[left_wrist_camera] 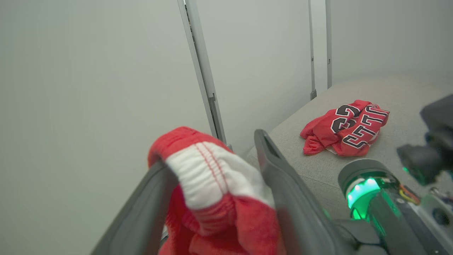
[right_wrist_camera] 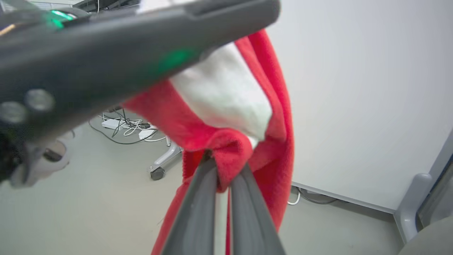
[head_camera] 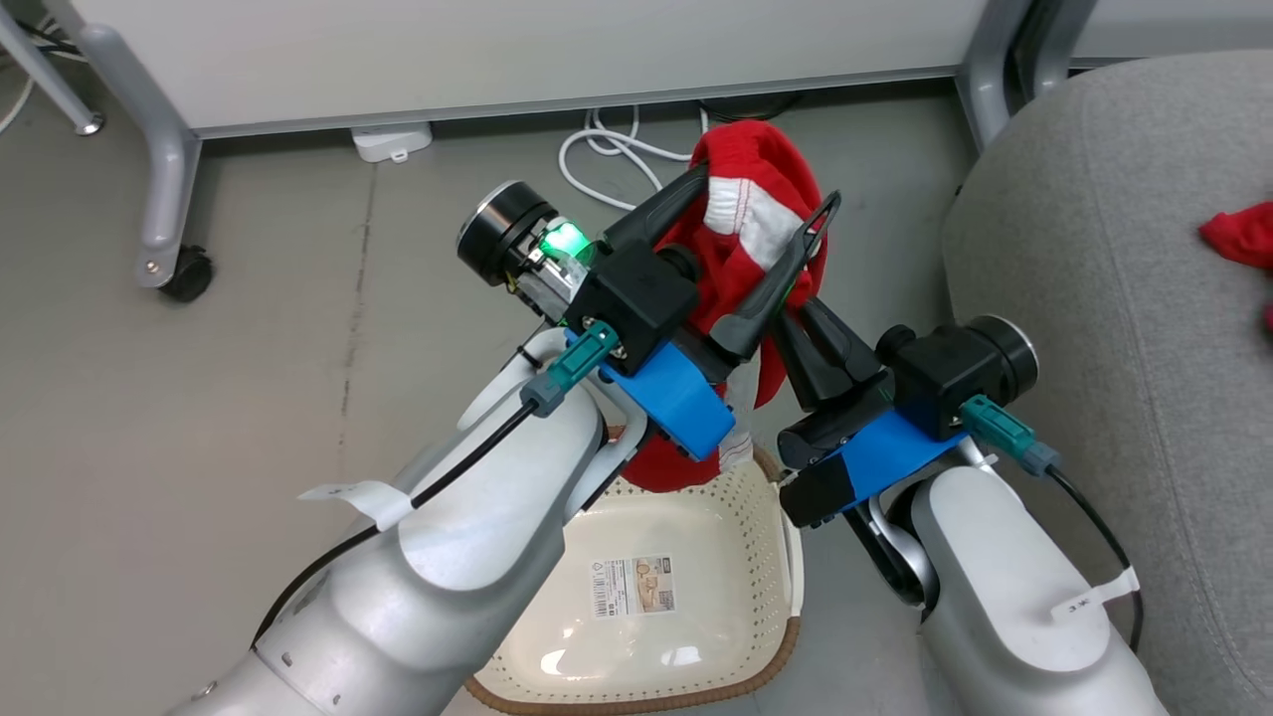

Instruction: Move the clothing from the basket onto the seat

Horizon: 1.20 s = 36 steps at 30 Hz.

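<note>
**Striped garment up between both grippers, basket bare beneath**

Nearest you, under the two forearms, the basket sits on the floor. Its cream, perforated inside shows nothing but a printed label on the bottom.

Just above its far rim is the striped garment, lifted clear of the basket's inside. Its lower red folds hang behind the left wrist towards that rim, and you cannot tell from here whether they touch it.

Your right gripper is clamped on it: the two fingers stand almost together, with a bunched red fold pinched between their tips.

Your left gripper has its fingers spread wide and is not squeezing. The cloth is slung over one finger and bulges into the gap between the two, reaching the other finger. The right gripper's tips come in from below, close under the left one's fingers.

The garment is soft, fuzzy red fabric. A broad white band edged with thin red stitch lines crosses the top of the bundle, and the rest is crumpled and trailing down.

Further off, to your right, the grey seat carries the jersey, a crumpled red heap with black-and-white lettering facing up. It lies well apart from both grippers.

Beyond the lifted cloth, white cables loop on the floor by the wall.
</note>
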Available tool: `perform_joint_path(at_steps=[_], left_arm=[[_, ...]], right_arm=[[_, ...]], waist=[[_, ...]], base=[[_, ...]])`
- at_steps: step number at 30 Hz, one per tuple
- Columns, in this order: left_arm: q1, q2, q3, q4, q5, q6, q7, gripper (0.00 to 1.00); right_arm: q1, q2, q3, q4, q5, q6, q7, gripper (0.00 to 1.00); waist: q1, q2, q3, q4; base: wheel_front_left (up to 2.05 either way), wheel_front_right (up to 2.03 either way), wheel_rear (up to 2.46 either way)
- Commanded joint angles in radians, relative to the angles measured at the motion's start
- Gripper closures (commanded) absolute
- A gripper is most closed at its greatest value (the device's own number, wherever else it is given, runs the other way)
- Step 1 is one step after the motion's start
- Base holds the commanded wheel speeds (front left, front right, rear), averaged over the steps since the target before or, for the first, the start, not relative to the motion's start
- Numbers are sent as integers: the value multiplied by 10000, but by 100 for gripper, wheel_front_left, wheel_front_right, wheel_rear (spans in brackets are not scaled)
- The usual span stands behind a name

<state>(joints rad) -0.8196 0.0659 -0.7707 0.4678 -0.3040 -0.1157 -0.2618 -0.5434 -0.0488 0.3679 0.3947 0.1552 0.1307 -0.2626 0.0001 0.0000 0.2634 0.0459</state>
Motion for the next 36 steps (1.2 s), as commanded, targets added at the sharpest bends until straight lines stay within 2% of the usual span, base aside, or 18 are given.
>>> perform_joint_path(at_steps=[1, 10, 24, 36], left_arm=[[70, 52, 39, 9, 48, -30, -48, 0], [335, 239, 66, 94, 142, -81, -48, 0], [687, 560, -125, 212, 186, -135, -48, 0], [817, 763, -761, 148, 181, -134, -48, 0]], right_arm=[[99, -29, -40, -70, -73, 2, -35, 100], [454, -28, -678, -755, -312, 3, -34, 100], [1051, -22, -2490, -1691, -750, 2, -34, 100], [1312, -19, -3664, -2335, -644, 3, -35, 100]], waist=[[-1, 0, 28, -95], [-1, 0, 84, -796], [-1, 0, 197, -2063], [-1, 0, 451, -3111]], base=[[0, 0, 0], [0, 0, 0], [0, 0, 0], [0, 0, 0]])
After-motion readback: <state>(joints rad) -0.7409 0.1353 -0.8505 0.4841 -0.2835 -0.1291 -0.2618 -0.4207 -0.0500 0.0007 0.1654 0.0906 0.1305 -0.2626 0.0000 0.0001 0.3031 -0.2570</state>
